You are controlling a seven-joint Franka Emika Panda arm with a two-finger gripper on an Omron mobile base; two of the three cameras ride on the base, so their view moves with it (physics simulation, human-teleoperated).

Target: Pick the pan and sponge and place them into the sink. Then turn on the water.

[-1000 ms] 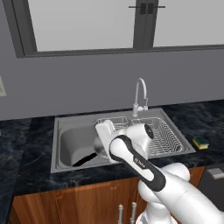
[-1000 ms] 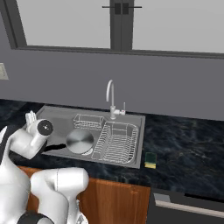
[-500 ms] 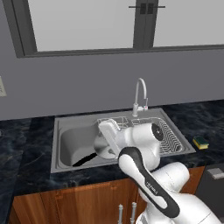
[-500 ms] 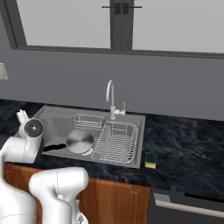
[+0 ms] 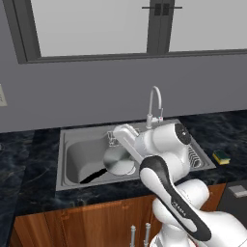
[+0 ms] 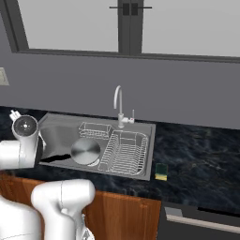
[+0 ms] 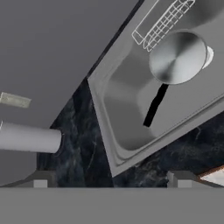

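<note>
Sink (image 6: pixel 56 133) first, since it's the biggest thing here: the pan (image 6: pixel 86 151) already sits flat in the basin, black handle pointing at the front left corner, so that half looks done. Next to it is the dish rack (image 6: pixel 125 152), with the faucet (image 6: pixel 118 101) behind and no water running. The sponge (image 6: pixel 161 171) is on the dark counter just right of the sink, well away from the gripper (image 7: pixel 111 181). In the hand view its tips are spread with nothing between them. My take: swing right over the rack, come straight down on the sponge and pinch its short sides.
</note>
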